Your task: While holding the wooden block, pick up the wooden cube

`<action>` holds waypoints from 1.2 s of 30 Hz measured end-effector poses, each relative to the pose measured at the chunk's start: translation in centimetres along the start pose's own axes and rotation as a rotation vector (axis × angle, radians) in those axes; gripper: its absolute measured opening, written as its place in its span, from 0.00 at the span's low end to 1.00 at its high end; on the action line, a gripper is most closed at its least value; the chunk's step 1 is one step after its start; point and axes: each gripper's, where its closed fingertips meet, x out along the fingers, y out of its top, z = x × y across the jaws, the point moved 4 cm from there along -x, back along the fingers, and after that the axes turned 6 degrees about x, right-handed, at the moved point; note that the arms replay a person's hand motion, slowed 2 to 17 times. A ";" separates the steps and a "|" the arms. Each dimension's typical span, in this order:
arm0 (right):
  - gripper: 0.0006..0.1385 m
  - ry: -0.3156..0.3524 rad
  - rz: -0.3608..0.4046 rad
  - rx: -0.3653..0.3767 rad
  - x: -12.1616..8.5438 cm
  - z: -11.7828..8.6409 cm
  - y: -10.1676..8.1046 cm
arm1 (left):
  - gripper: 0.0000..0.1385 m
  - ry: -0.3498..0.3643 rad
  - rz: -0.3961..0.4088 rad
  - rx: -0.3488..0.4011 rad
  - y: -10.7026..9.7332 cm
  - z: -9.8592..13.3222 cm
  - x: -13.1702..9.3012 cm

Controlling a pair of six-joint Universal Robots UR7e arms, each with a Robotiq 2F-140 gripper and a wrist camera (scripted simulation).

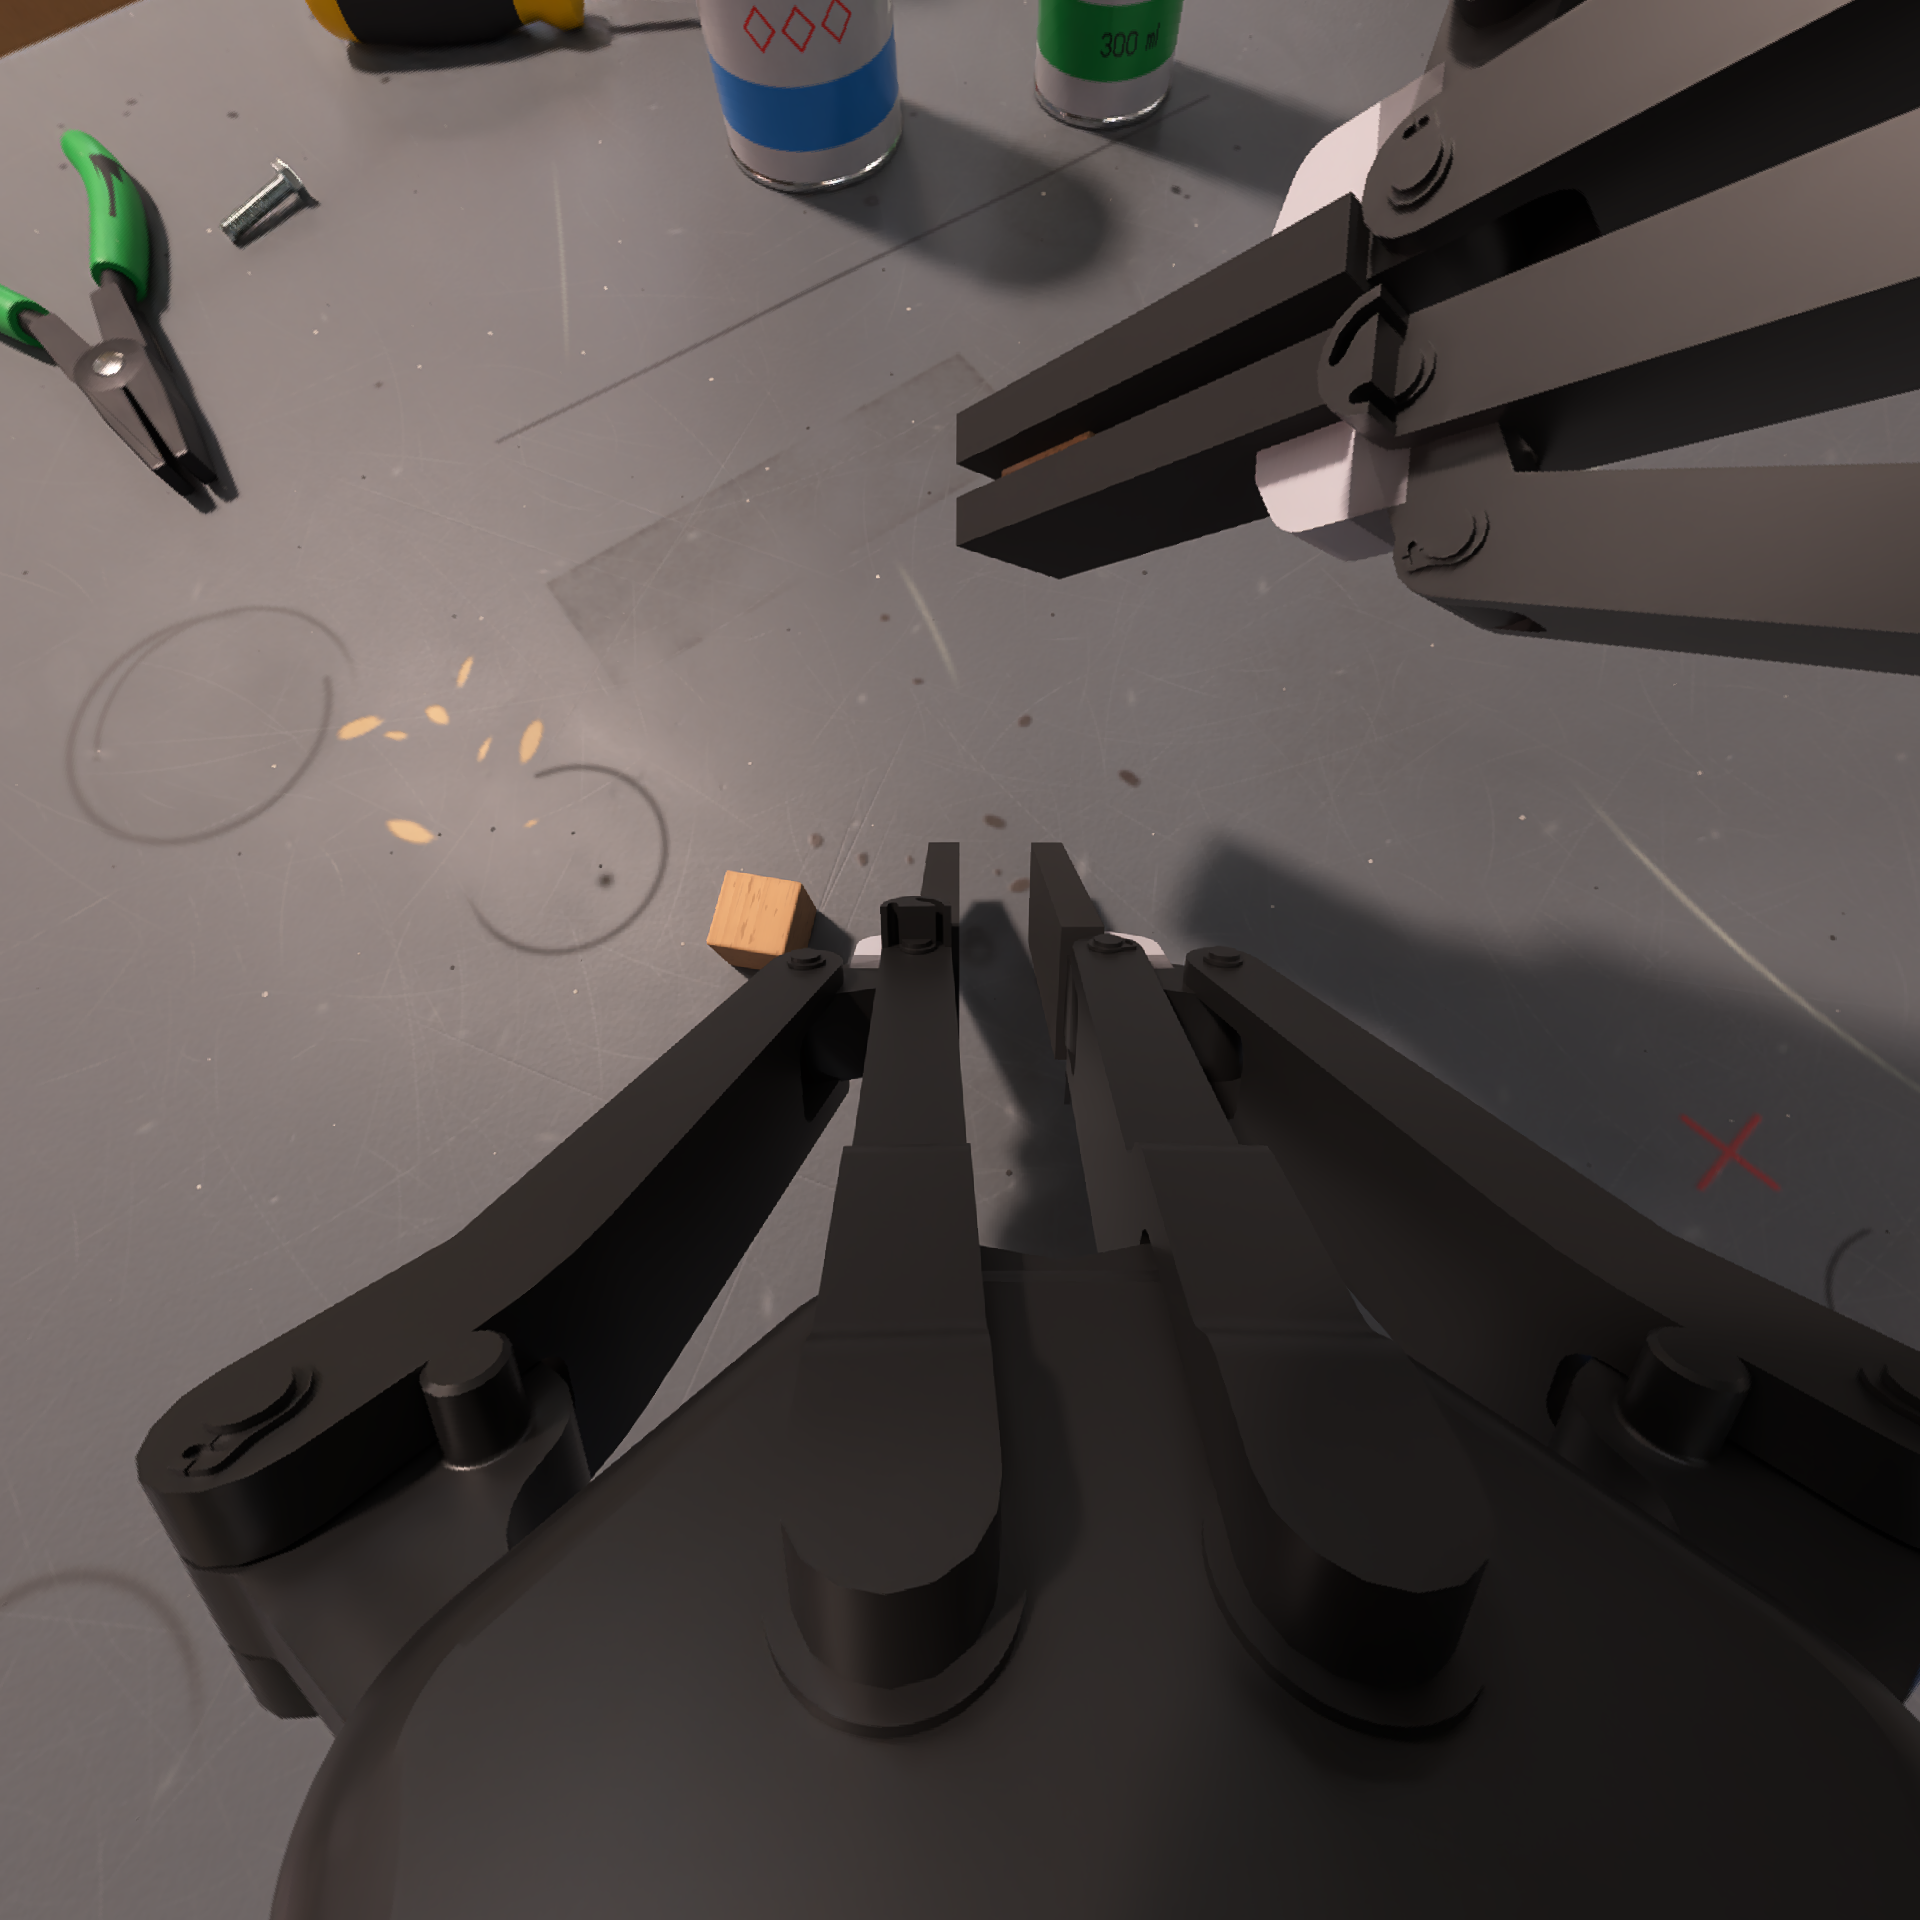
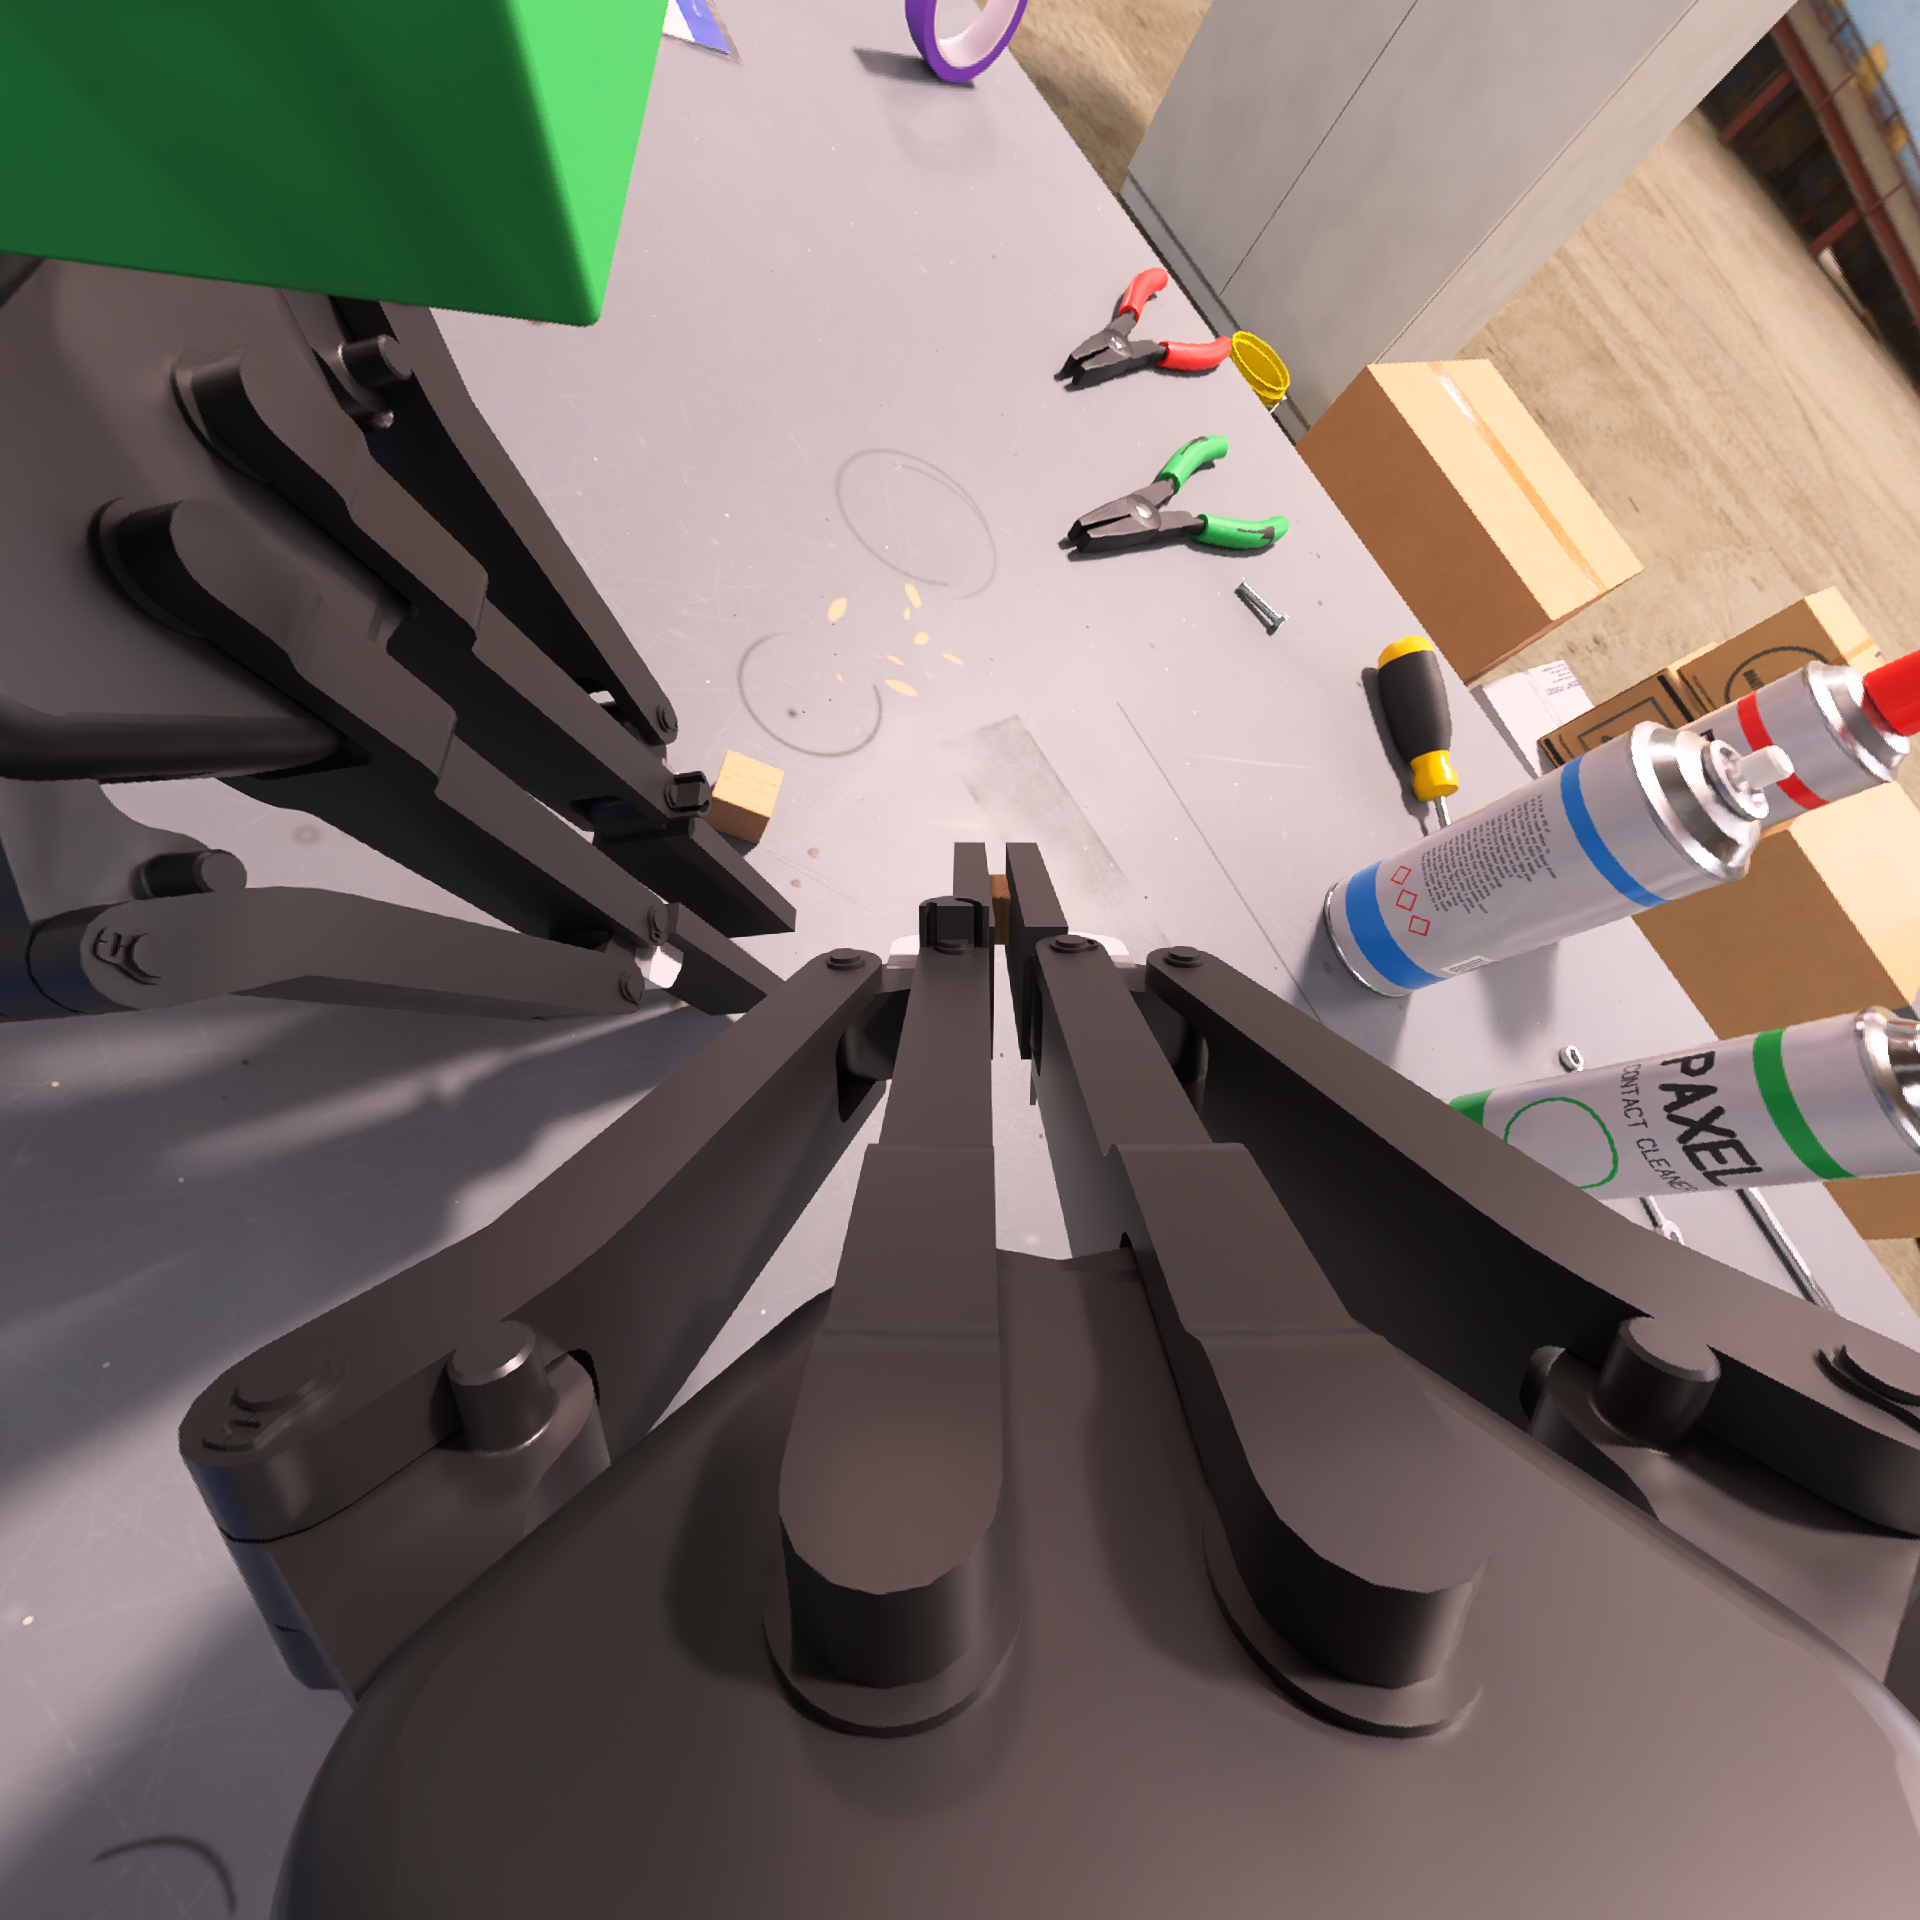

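The wooden cube [image 1: 758, 920] sits on the grey table [image 1: 416, 1039], just left of my left gripper's [image 1: 994, 862] left finger and outside the jaws. My left gripper is all but shut, with a narrow gap and nothing between the fingers. My right gripper [image 2: 997, 862] is shut on the thin wooden block [image 2: 1001, 902] and holds it above the table. In the left wrist view the right gripper [image 1: 971, 488] hangs at the upper right with a sliver of the block [image 1: 1044, 453] showing. The right wrist view also shows the cube [image 2: 746, 795] beside the left gripper [image 2: 769, 961].
Green-handled pliers [image 1: 114, 312] and a bolt [image 1: 265, 203] lie far left. A blue-banded spray can [image 1: 810, 94] and a green-banded one [image 1: 1107, 62] stand at the back. A screwdriver [image 2: 1415, 717], red pliers [image 2: 1138, 338] and cardboard boxes [image 2: 1455, 499] are at the table's edge.
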 end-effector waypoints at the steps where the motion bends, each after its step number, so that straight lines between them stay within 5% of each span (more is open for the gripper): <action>1: 0.03 -0.001 -0.001 0.000 0.0 0.0 0.0 | 0.13 0.001 0.000 0.002 0.0 0.0 0.0; 11: 0.03 -0.009 -0.019 0.011 0.2 0.3 -0.2 | 0.13 -0.008 0.010 0.027 0.1 0.1 -0.1; 19: 0.03 -0.006 -0.049 0.032 0.5 0.8 -0.6 | 0.13 -0.065 0.117 0.026 0.5 0.5 -2.4; 29: 0.03 0.014 -0.085 0.070 0.5 1.4 -0.5 | 0.18 -0.069 0.167 0.018 -0.9 -1.5 -6.0; 36: 0.03 0.028 -0.141 0.089 0.7 1.8 -0.3 | 0.27 -0.105 0.143 0.023 -2.4 -4.0 -6.4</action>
